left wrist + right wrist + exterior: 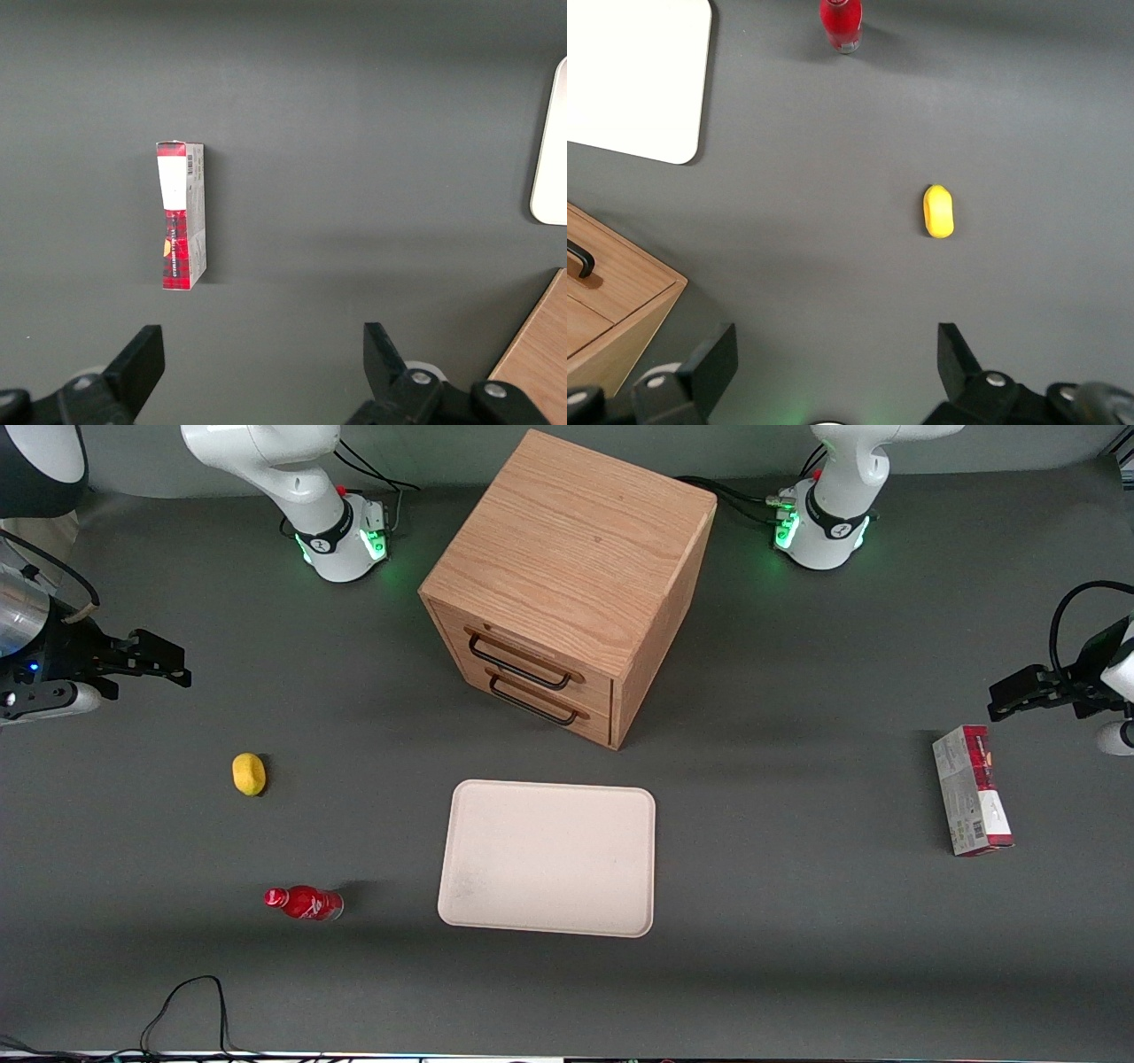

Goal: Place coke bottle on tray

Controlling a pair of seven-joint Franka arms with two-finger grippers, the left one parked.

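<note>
The coke bottle (303,903) is small and red with a red cap. It lies on its side on the grey table, beside the tray and apart from it, toward the working arm's end. It also shows in the right wrist view (842,22). The tray (547,857) is pale cream-pink, bare, and lies in front of the wooden cabinet; its corner shows in the right wrist view (629,75). My gripper (173,666) hangs above the working arm's end of the table, farther from the front camera than the bottle. It is open and holds nothing (837,354).
A yellow lemon (249,773) lies between my gripper and the bottle (938,212). The wooden drawer cabinet (567,576) stands mid-table, drawers closed (611,301). A red-and-grey carton box (972,790) lies toward the parked arm's end. A black cable (186,1001) loops at the near table edge.
</note>
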